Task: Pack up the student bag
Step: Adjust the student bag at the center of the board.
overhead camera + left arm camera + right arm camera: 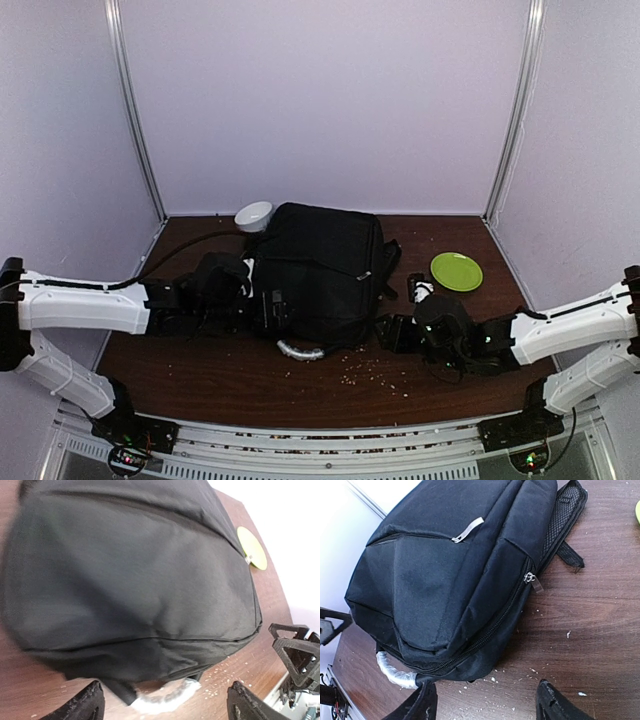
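Note:
The student bag point(320, 265) is a large black backpack lying flat in the middle of the table, zippers shut. Its grey-white top handle point(300, 350) points toward the near edge. My left gripper point(272, 306) is at the bag's left near corner. In the left wrist view this gripper point(166, 701) stands wide open, with the bag point(135, 570) and handle point(167, 696) just ahead of its tips. My right gripper point(392, 332) sits off the bag's right near corner. In the right wrist view that gripper point(487, 694) is open over bare wood, beside the bag point(445, 575).
A green plate point(457, 271) lies at the right rear of the table. A white bowl point(253, 215) stands behind the bag's left corner. Small pale crumbs point(375, 372) are scattered on the dark wood in front of the bag. Light walls close in the back and sides.

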Robot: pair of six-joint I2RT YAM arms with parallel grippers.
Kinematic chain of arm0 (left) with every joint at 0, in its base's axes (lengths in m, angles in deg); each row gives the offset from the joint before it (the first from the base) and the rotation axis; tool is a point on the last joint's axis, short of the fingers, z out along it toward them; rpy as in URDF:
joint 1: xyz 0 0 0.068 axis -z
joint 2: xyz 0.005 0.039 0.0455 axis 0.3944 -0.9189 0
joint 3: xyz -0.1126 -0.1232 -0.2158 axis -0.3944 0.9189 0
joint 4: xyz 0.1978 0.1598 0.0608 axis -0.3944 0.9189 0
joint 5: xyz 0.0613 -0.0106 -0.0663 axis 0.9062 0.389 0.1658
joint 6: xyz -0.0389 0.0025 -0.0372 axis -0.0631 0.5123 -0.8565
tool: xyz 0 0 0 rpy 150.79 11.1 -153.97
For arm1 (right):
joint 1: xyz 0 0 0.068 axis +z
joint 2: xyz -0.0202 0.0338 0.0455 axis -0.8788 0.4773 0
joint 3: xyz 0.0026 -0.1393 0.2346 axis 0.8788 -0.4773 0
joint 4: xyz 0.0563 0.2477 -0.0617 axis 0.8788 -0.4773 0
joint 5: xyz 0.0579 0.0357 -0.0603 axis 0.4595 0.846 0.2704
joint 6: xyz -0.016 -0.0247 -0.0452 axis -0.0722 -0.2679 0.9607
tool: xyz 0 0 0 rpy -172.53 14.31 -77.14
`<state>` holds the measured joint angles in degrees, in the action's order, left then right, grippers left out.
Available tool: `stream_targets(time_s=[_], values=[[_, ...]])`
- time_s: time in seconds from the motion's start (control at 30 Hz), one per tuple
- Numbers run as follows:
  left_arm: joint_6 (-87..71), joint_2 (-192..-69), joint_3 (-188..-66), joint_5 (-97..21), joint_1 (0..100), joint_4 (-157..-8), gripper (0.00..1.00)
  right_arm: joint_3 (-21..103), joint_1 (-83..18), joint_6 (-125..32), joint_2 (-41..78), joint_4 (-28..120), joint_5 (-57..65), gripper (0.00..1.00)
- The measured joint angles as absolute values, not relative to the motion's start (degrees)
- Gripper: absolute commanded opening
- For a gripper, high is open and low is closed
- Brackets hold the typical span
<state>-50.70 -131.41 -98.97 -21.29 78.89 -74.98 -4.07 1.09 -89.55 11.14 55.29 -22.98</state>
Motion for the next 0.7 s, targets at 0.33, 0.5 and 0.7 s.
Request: stream_targets(time_s=[0.33,0.5,0.7], values=[[-50.6,-114.1,-91.3,-12.1,78.9,-65.2,0.85,3.6,-2.1,-94.9,19.9,59.1,-19.8,0.62],[-51.0,-103.5,-86.6,-8.4,78.7,-61.9,0.84,4.5,-3.0,-98.1,23.5,60.0,-17.7,0.5],[-51.2,-95.9,-83.6,-5.4,77.4,-57.5,0.85,4.8,-3.5,-99.9,26.1,61.8,-15.2,0.47]])
